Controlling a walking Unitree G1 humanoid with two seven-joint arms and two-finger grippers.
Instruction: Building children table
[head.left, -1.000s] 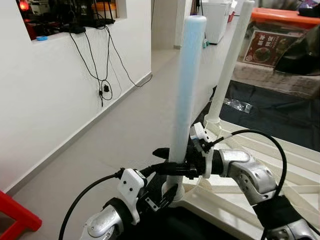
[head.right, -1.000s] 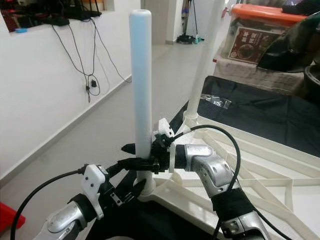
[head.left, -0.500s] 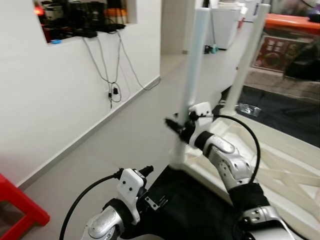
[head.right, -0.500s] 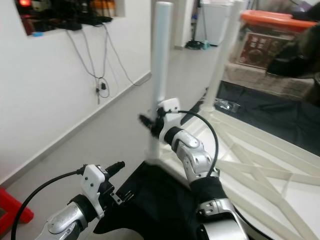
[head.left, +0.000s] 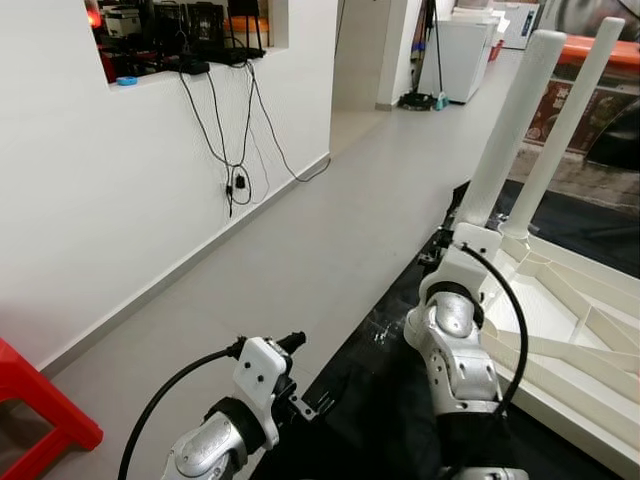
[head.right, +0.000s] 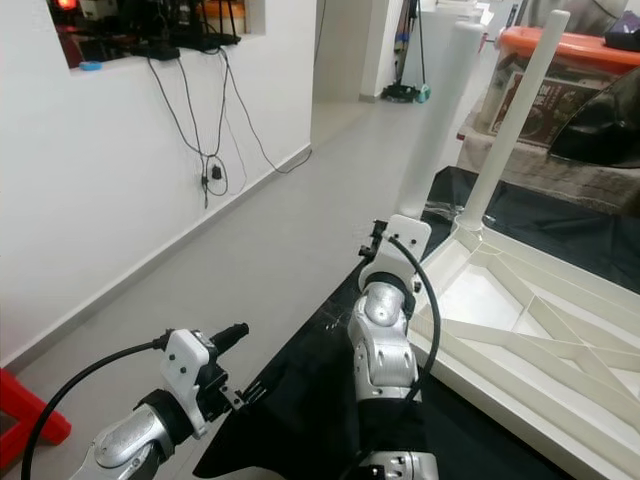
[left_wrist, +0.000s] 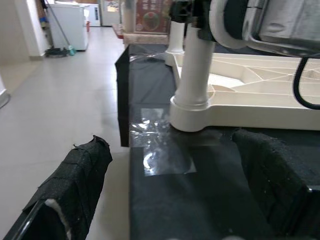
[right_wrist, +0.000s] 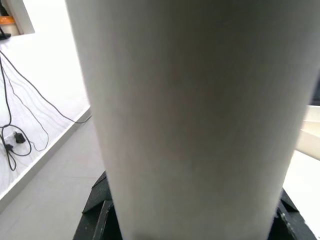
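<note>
Floor of pale grey tile (head.left: 300, 250) is seen running along a white wall (head.left: 100, 200), where black cables (head.left: 235, 130) hang from a recessed shelf of electronics (head.left: 170, 25) down to a plug near the skirting. A black cloth (left_wrist: 200, 200) is spread over a raised surface, and on it an upturned white children's table (head.right: 520, 330) is laid, its ribbed underside facing up. At the table's corner nearest the wall a thick white leg (head.left: 510, 130) is seated upright in a round socket (a second, thinner-looking leg (head.right: 515, 120) stands at the corner behind it). A patch of clear plastic film (left_wrist: 160, 150) lies on the cloth just beside the socket. The right gripper (head.left: 440, 245) is raised against the lower part of the near leg, which is seen very close in the right wrist view; whether its fingers are clamped on the leg cannot be told. The left gripper (left_wrist: 170, 200) is held low over the cloth, near the socket but apart from it, its padded fingers (left_wrist: 75, 175) spread wide with nothing between them. A red stool (head.left: 30, 400) stands by the wall, well apart from the table, and beyond the table an orange-lidded box (head.right: 550, 70) and a white appliance (head.left: 475, 40) are visible.
</note>
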